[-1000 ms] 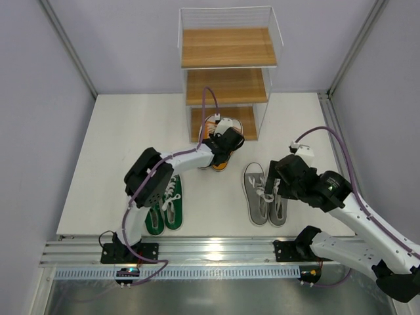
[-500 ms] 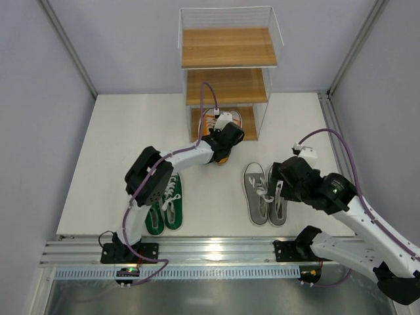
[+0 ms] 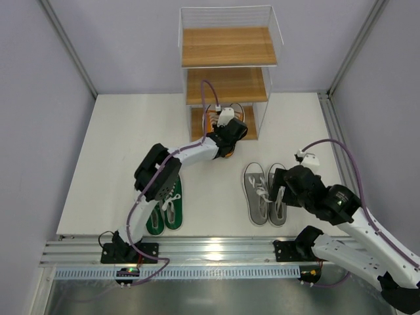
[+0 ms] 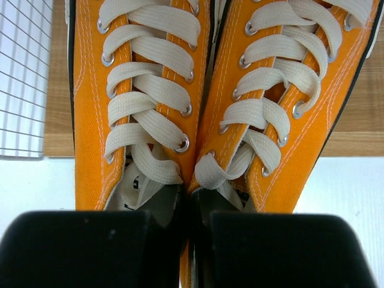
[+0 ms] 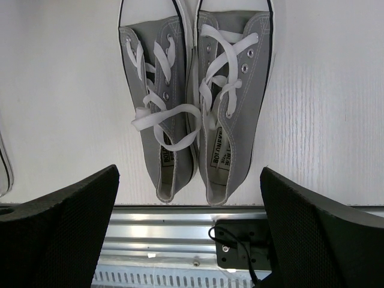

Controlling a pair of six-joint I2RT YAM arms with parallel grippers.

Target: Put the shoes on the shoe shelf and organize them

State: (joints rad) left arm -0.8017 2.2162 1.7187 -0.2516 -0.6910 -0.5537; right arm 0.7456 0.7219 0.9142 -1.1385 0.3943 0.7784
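Note:
The orange shoes (image 4: 150,120) fill the left wrist view, side by side, toes over the brown bottom board (image 4: 360,123) of the shoe shelf (image 3: 228,47). My left gripper (image 4: 191,240) is shut on the two inner walls of the pair, pinched together near the heels. From above, that gripper (image 3: 226,139) sits at the shelf's front with the orange shoes (image 3: 212,122) partly under the frame. The grey shoes (image 5: 198,114) lie paired on the table. My right gripper (image 5: 192,240) hangs open above their heels and holds nothing. The green shoes (image 3: 164,207) lie near the left arm.
White wire mesh (image 4: 21,72) of the shelf side stands left of the orange pair. The metal rail (image 5: 180,240) and the arm's base plate (image 5: 246,252) run just behind the grey heels. The two upper boards (image 3: 227,85) carry nothing.
My left arm has pushed the orange pair away from me, a little further onto the shelf's bottom board. The right arm has stayed in about the same place, still open.

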